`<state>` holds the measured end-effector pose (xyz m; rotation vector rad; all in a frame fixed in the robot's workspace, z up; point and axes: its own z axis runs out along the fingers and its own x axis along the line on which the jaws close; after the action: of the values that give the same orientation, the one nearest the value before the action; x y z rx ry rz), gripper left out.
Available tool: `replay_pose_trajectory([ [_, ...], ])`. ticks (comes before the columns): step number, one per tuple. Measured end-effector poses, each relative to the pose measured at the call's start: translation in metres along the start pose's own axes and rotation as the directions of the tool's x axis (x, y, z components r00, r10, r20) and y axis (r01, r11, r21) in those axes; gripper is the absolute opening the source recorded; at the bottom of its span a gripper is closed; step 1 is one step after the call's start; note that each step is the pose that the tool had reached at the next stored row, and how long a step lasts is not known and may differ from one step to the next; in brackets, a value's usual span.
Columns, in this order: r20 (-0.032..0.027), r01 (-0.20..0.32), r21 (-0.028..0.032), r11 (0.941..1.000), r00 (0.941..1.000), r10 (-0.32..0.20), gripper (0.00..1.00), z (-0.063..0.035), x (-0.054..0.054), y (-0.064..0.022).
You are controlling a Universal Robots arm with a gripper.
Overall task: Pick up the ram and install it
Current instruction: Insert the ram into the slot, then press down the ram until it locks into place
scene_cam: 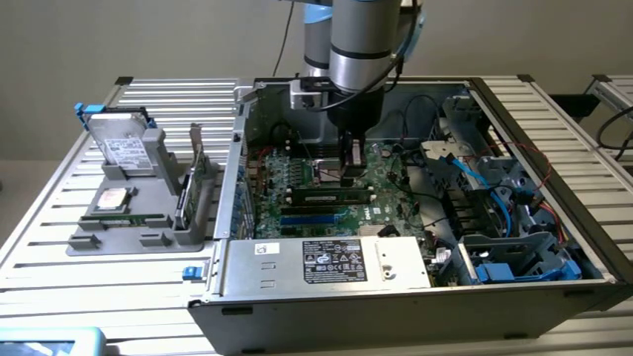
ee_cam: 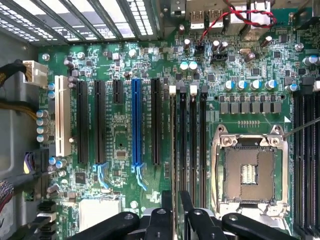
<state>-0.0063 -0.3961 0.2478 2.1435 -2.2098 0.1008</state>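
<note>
Green stick, the ram point(scene_cam: 331, 198): seen seated on edge in a black memory slot of the motherboard point(scene_cam: 287, 174), inside the open computer case point(scene_cam: 416, 304); black chips are shown along its face
Long axis: laid across the exterior view from left to right, parallel to the blue slots point(scene_cam: 311, 217) just beside it on the nearer side
Gripper point(scene_cam: 348, 180): held upright on the arm, straight over the ram, near the stick's middle and a little towards the exterior view's right
Ram from gripper: directly beneath, with no sideways offset to be made out; in the wrist view the thin upper edge of the ram point(ee_cam: 176, 150) is seen running away between the two fingers point(ee_cam: 162, 215)
Jaws: parted partway, one set on each flat face of the stick, so the closing line is laid across the long axis
Hold: nothing is lifted; a narrow gap appears to be left on each side, so the ram is judged unclamped, though contact cannot be ruled out
Task standing: the ram is judged already placed in its slot; whether the end clips are latched cannot be told
Elsewhere: a grey holder point(scene_cam: 109, 237) with a silver hard drive point(scene_cam: 124, 144) is set well apart, at the exterior view's left
</note>
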Motion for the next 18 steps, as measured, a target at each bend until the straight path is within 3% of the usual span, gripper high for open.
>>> replay_pose_trajectory([
  [3,0.0002,0.001,-0.0072,1.0000,1.0000,-0.001,0.20,-0.0007,0.0006,-0.0046],
  [15,0.0041,0.001,-0.0075,1.0000,1.0000,-0.001,0.20,-0.0008,0.0007,-0.0046],
  [16,0.0044,0.001,-0.0075,1.0000,1.0000,-0.001,0.12,-0.0008,0.0007,-0.0046],
  [18,0.0052,0.001,-0.0075,1.0000,1.0000,-0.001,0.11,-0.0008,0.0007,-0.0046],
])
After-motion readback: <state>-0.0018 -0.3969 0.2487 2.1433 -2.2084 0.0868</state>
